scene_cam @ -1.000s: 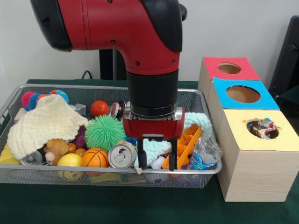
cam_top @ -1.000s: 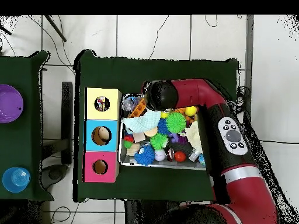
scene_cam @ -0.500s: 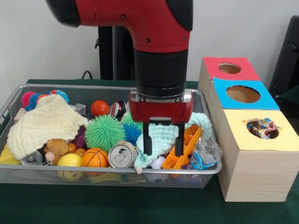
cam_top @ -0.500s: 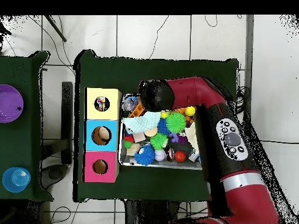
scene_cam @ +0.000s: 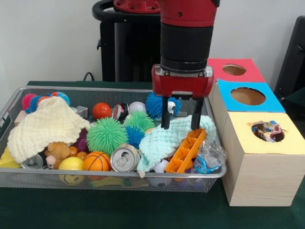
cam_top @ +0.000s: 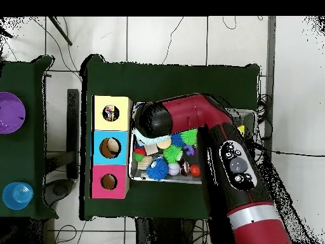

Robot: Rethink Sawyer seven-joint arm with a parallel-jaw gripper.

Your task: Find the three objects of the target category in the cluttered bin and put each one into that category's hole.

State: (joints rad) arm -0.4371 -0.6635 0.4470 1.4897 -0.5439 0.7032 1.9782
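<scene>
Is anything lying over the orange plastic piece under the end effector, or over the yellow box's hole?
The mint cloth lies under, not over, the orange plastic piece, right beneath the open end effector. The hole in the yellow box is uncovered, with a colourful wrapper inside.

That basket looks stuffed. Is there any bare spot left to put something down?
Hardly any inside the wire basket: cloths, balls and cans cover it from rim to rim. Bare room is the green table in front of the basket, and the box tops beside their holes. The gripper hangs above the mint cloth, fingers apart.
</scene>
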